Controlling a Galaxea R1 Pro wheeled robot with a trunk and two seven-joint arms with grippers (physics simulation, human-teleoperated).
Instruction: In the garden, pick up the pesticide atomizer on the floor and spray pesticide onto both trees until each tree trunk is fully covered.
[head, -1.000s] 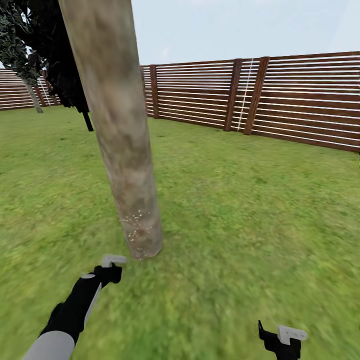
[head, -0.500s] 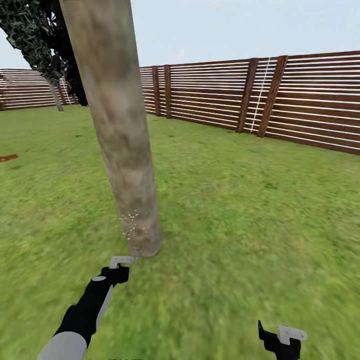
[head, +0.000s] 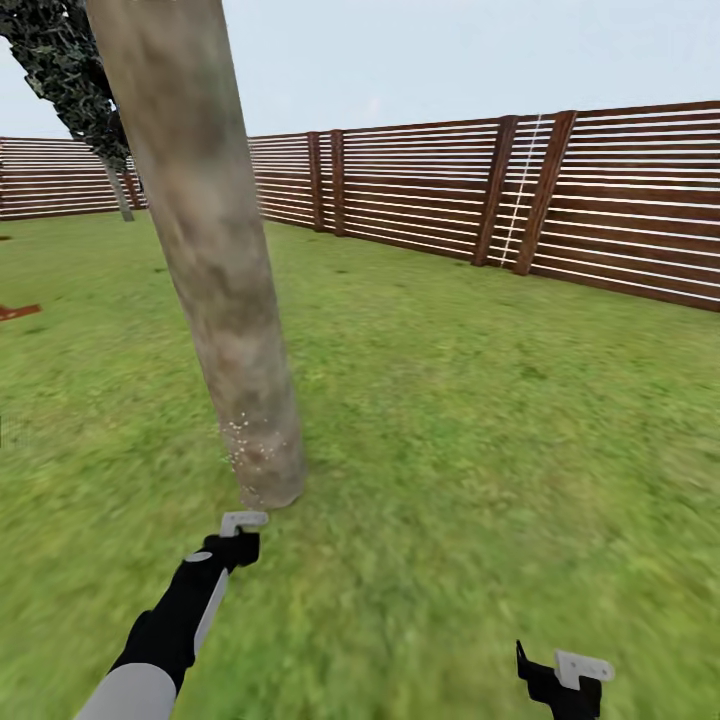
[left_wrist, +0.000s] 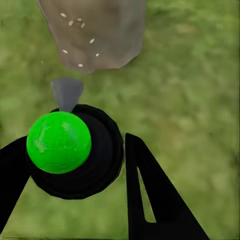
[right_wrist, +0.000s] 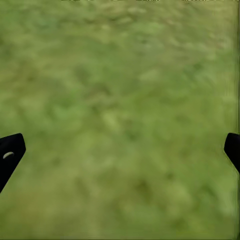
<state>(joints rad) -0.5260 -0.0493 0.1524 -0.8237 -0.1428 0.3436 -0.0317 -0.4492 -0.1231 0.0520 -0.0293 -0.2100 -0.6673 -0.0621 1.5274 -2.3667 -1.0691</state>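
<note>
On the lawn (head: 480, 420), a thick round trunk (head: 215, 280) with blotchy grey-tan bark is standing near the left gripper (left_wrist: 75, 165), which is pinching the dark round atomizer (left_wrist: 95, 160) with a green cap. Pale specks are dotting the trunk base. The right gripper (right_wrist: 120, 150) is hanging spread over open grass, well apart from the slatted fence (head: 560, 200).

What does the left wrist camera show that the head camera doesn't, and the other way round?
Left wrist view: a bright green ball on a round black body between the end effector's fingers, grey nozzle aimed at the trunk. Head view: the brown slat fence, sky, a farther tree, and the right end effector. Shared: the speckled base of the tree trunk, the lawn.
</note>
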